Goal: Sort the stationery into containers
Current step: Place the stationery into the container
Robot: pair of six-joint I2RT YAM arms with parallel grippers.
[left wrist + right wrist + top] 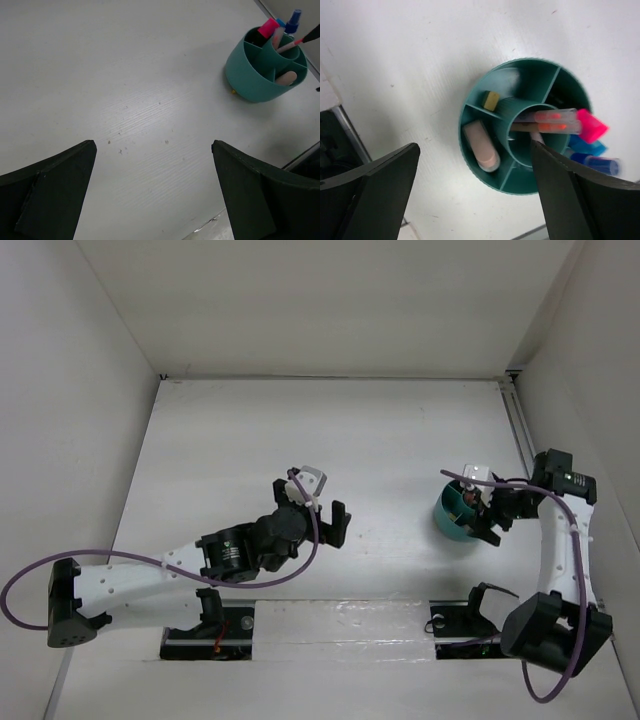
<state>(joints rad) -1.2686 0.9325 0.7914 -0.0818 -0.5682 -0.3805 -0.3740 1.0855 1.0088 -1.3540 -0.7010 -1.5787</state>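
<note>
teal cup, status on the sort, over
Left jaws open, empty, over table. Right jaws open above teal cup. Stapler, eraser, pens, highlighters, bottle inside it. Nothing in the way.

One teal organiser cup [476, 165] stands on the table. Seen from the right wrist, it holds one tan eraser cube [490, 100] at ten o'clock from its centre and one pinkish stapler [481, 145] at eight o'clock. The middle tube holds at least two thin pink-orange pens [545, 116]; they overlap too much for a surer count. There are two highlighters, one with a pink cap [591, 126] at three o'clock and one with a blue cap [587, 146] at four. One blue-capped bottle [600, 163] lies beyond them, also at four o'clock.
</note>
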